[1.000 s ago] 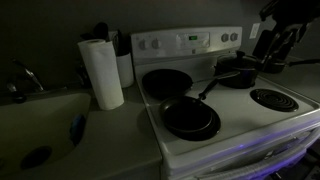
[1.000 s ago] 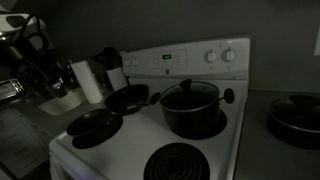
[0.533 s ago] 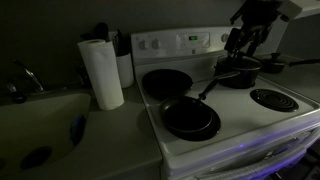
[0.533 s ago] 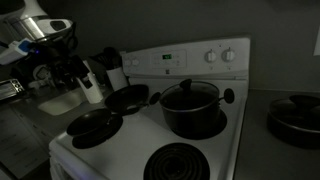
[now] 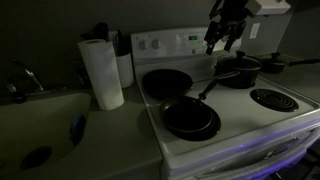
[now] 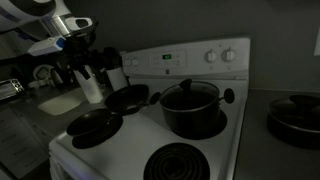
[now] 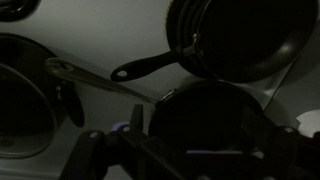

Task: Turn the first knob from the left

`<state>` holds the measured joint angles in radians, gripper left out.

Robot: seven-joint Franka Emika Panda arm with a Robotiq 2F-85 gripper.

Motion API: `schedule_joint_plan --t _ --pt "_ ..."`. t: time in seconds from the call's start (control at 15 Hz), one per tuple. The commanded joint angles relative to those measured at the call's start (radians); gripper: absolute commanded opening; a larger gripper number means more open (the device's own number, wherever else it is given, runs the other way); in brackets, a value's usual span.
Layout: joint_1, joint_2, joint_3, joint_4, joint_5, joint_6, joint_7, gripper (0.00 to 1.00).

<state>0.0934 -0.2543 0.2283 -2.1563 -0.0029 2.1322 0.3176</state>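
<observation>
The first knob from the left [image 5: 145, 44] is a small white dial at the left end of the stove's white control panel [image 5: 175, 50]. It also shows in an exterior view [image 6: 134, 62]. My gripper [image 5: 221, 42] hangs above the back of the stove, fingers pointing down and spread, holding nothing. It stands well to the right of that knob, in front of the dials past the display. In an exterior view [image 6: 78, 70] it appears left of the panel. In the dark wrist view my gripper [image 7: 200, 128] looks down on a frying pan [image 7: 215, 115].
A black lidded pot [image 5: 240, 70], two frying pans [image 5: 190, 118] [image 5: 165, 82] and a bare coil burner [image 5: 270, 98] are on the stove top. A paper towel roll [image 5: 101, 72] and a sink [image 5: 40, 125] lie left of the stove. Another pot [image 6: 295, 115] sits on the counter.
My gripper has moved across from the stove's right side towards the control panel. The pans and knobs have not moved.
</observation>
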Motion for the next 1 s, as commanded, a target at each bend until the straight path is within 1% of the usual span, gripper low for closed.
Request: schedule_joint_plan --t 0.0,0.07,0.27,0.6,0.8,0.93 --pt "0.011 0.001 -0.01 0.002 -0.003 -0.002 0.002 1.0" --pt "0.011 0.005 -0.01 -0.009 -0.001 0.036 0.01 1.0" --pt "0.007 0.068 -0.002 0.015 -0.026 0.152 0.016 1.0" --pt "0.009 0.206 0.007 0.08 -0.151 0.369 0.037 1.0" --pt "0.029 0.289 -0.004 0.139 -0.208 0.453 0.044 1.0" --pt "0.049 0.343 -0.011 0.193 -0.224 0.481 0.029 1.0"
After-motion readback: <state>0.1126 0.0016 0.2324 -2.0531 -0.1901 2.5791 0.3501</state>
